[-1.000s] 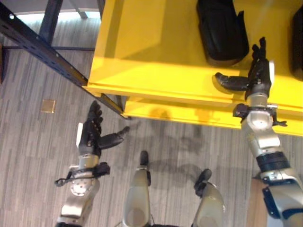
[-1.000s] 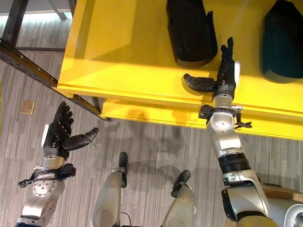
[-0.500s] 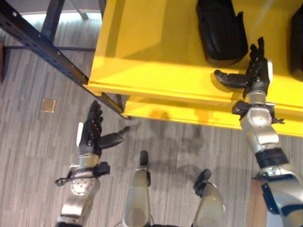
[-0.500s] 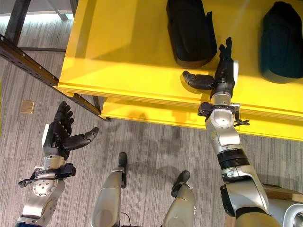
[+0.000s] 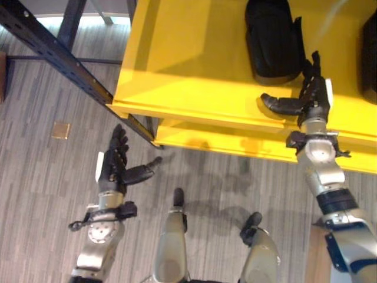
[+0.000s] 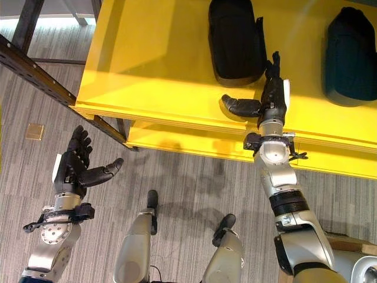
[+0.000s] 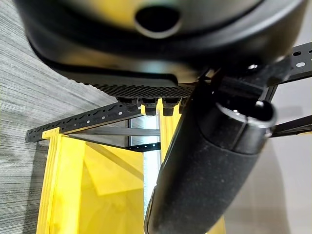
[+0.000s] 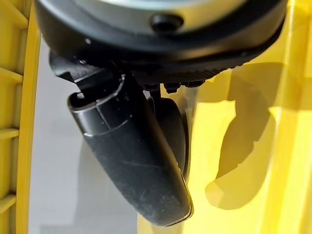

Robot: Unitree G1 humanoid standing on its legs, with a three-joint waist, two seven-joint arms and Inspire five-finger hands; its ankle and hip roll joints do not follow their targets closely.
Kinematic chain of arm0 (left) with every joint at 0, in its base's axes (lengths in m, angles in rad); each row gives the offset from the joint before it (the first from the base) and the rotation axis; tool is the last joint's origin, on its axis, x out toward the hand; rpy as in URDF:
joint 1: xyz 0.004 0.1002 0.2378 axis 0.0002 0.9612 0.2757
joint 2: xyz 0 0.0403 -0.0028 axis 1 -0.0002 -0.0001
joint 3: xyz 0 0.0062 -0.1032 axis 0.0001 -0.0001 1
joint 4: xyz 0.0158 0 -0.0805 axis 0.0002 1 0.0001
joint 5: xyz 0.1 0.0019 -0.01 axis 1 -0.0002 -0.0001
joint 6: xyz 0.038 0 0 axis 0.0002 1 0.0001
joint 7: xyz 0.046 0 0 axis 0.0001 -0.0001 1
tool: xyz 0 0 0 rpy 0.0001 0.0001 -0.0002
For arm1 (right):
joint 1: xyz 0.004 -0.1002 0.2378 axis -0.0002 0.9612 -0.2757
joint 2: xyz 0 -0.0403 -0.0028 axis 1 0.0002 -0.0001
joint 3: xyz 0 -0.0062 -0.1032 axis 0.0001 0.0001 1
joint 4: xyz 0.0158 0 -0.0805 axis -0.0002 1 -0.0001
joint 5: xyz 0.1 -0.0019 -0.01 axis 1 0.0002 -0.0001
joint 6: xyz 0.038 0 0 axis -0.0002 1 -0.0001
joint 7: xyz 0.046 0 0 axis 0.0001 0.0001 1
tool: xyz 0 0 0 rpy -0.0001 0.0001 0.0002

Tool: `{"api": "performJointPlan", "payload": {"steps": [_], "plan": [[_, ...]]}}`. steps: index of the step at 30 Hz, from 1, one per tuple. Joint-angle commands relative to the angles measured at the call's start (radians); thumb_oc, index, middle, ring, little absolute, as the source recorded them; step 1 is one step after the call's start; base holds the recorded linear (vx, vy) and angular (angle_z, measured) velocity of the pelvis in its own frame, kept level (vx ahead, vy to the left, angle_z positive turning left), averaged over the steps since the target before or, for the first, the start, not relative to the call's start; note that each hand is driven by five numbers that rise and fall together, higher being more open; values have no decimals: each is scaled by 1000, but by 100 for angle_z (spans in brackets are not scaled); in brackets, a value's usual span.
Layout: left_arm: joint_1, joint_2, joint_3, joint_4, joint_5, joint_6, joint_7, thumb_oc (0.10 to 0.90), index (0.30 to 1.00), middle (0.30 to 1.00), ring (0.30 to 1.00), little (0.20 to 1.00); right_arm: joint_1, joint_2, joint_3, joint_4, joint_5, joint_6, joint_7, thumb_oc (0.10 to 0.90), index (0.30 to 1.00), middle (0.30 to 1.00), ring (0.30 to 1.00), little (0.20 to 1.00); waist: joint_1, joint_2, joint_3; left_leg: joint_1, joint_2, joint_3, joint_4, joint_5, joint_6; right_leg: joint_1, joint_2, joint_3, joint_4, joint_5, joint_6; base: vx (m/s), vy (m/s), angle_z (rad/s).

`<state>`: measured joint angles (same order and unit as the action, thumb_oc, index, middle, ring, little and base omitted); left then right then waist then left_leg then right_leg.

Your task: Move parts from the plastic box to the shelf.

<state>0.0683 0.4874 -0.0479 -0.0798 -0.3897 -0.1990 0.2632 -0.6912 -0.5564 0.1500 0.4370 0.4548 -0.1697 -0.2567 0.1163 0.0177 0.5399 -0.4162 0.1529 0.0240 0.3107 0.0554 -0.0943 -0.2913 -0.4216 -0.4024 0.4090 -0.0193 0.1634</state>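
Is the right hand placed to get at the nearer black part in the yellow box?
Probably yes: the right hand is open just beside the black part inside the yellow box, with nothing between them.

Head stereo pair overhead — shared yellow box (image 5: 188, 65); wrist cameras close-up, along each hand.

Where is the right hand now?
In the left eye view the right hand is open over the yellow shelf, just right of the near end of a black part.
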Motion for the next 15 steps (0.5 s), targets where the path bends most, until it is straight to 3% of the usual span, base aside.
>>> {"api": "performJointPlan", "payload": {"steps": [1,15], "plan": [[-16,29,29,-103,-2,-105,-3,900,1000,1000,1000,1000,-28,7,19,-89,26,-71,43,900,1000,1000,1000,1000,22,-24,-42,58,8,4,-16,-48,12,2,8,11,32,41,6,0,0,0],[-13,17,36,-105,6,-100,6,900,1000,1000,1000,1000,56,59,20,-161,34,-80,66,900,1000,1000,1000,1000,20,-44,-51,67,10,1,-15,-51,13,22,12,5,19,46,8,-1,2,1]]}}
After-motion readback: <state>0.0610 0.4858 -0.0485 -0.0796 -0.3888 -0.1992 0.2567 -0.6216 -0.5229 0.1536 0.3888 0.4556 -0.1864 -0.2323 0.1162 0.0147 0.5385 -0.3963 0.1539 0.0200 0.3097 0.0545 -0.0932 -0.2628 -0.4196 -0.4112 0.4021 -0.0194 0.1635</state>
